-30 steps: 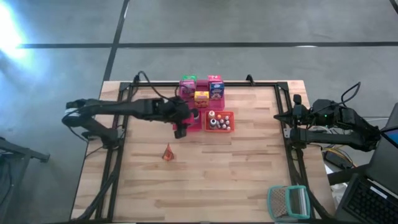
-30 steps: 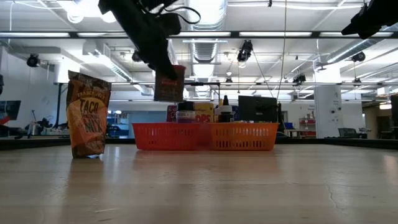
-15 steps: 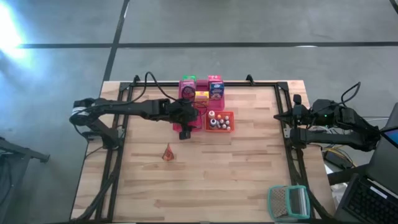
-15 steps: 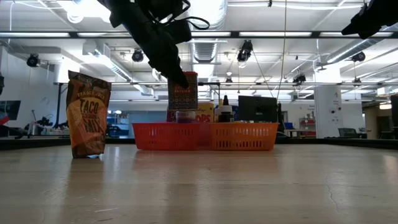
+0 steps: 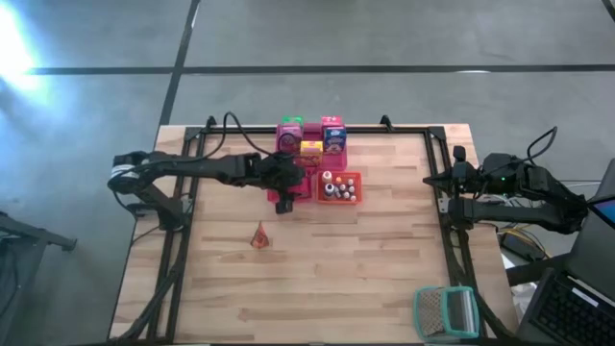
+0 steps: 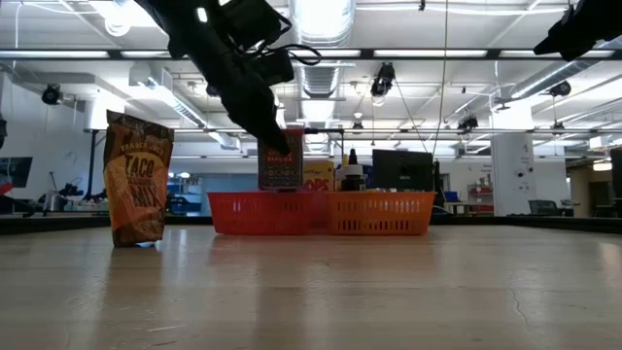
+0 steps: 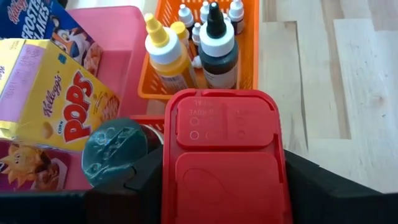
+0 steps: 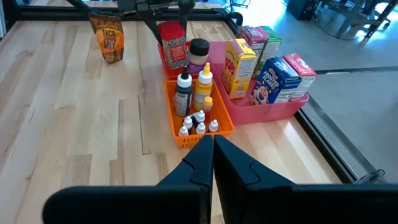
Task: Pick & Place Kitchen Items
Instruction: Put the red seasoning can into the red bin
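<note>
My left gripper (image 5: 284, 196) reaches over the red tray (image 5: 300, 192) and is shut on a red spice container (image 7: 224, 149) with a flat red flip lid. In the low view the container (image 6: 282, 160) stands upright, its bottom hidden behind the tray wall. Beside it in the tray stands a dark-lidded jar (image 7: 115, 152). In the pink tray behind stand a yellow carton (image 7: 59, 102), a blue carton (image 7: 37, 15) and a pink carton (image 7: 31, 168). Small bottles (image 7: 214, 46) stand in the orange tray (image 5: 339, 187). My right gripper (image 8: 212, 149) waits, shut, at the table's right edge. My left gripper pinches the red spice container just below its lid (image 7: 186, 186), one finger (image 7: 140, 183) on each side. The fingers come from above, slanting from the table's left. The container stands upright in the hold; the tray wall hides whether its bottom rests in the tray.
A taco-mix bag (image 5: 259, 236) stands alone on the wood, nearer than the trays. A teal-framed wire-mesh thing (image 5: 445, 309) lies at the near right corner. A black frame rail (image 5: 452, 240) runs along the table's sides. Bare wood lies between the trays and my right arm.
My left gripper has carried the red container over the red tray and then down. The container was tilted and higher a second ago; it now stands upright with its lower end behind the tray wall. My right arm has kept still.
</note>
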